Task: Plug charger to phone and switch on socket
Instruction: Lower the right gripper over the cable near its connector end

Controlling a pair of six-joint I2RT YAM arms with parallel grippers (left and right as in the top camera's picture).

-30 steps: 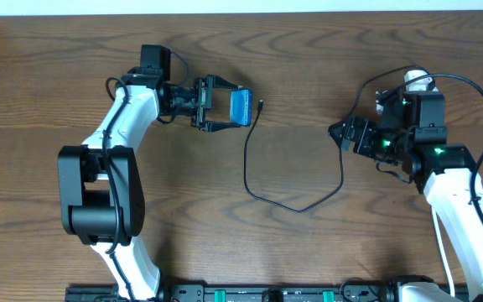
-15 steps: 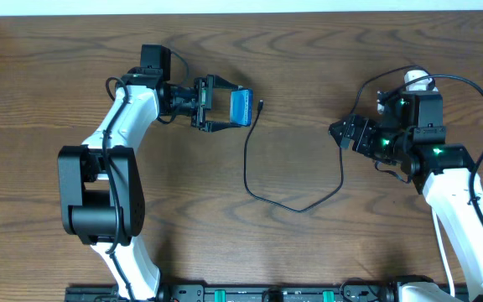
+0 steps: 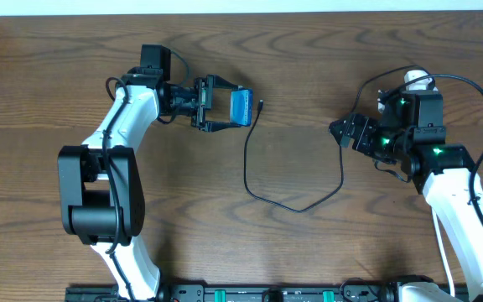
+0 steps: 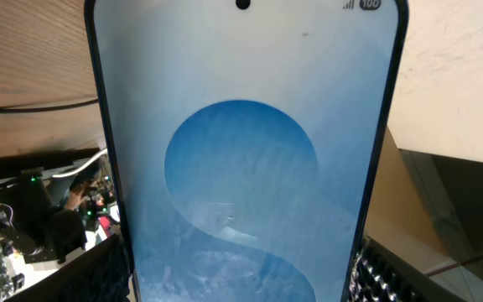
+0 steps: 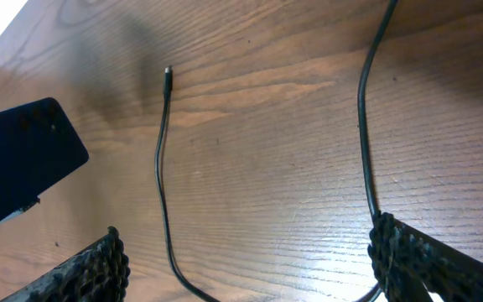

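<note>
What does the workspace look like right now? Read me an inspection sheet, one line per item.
Surface: wooden table.
Job's things: phone lit, in the left end effector; charger unplugged, its tip beside the phone, apart; socket not identifiable.
Clutter: nothing seen.
End effectors: left end effector clamped on the phone; right end effector open.
Cables: charger curves across the table toward the right arm; black arm wiring loops off that arm.
Surroundings: pale strip beyond the far edge.
</note>
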